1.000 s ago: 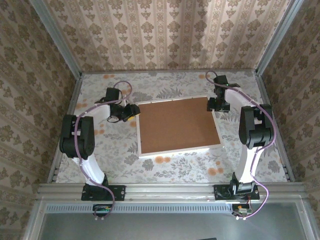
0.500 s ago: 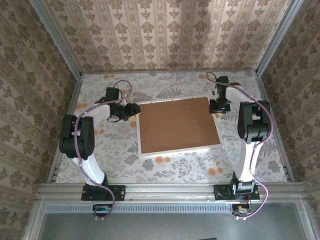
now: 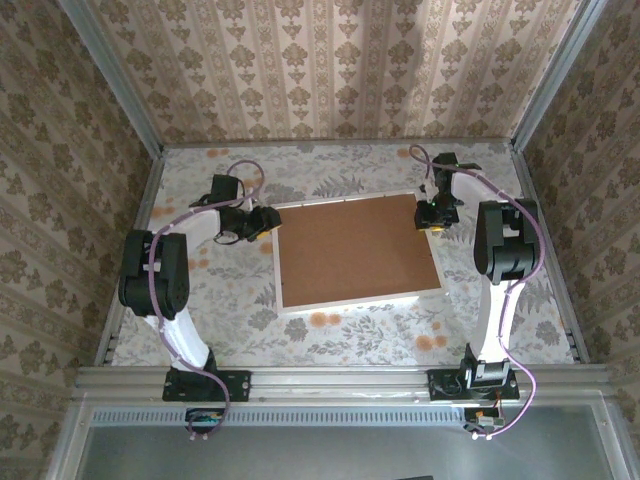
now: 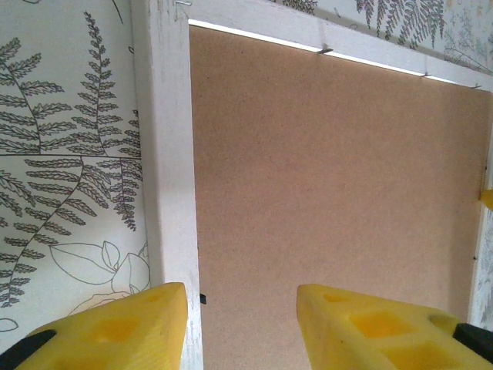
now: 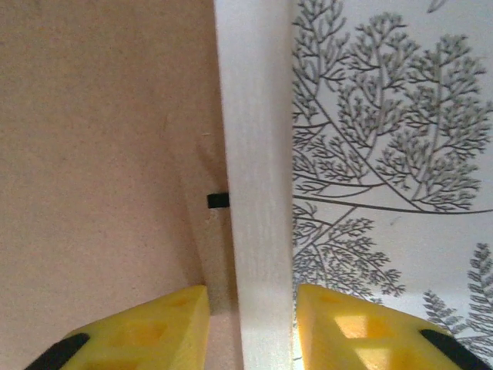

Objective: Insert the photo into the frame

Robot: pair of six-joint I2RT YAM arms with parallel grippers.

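Thin white rectangular frame (image 3: 350, 302) lies back-up mid-table on fern-print covering (image 3: 350, 335), brown fibreboard backing (image 3: 355, 250) inside it; damask-wallpaper walls (image 3: 330, 70) all round. Left gripper (image 4: 243, 289) jaws apart over its left rail. Right gripper (image 5: 250, 289) straddles the right rail, can't tell if clamped.

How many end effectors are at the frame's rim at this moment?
2. The left end effector is over the left rim of the frame, jaws apart. The right end effector straddles the right rim near the far corner.
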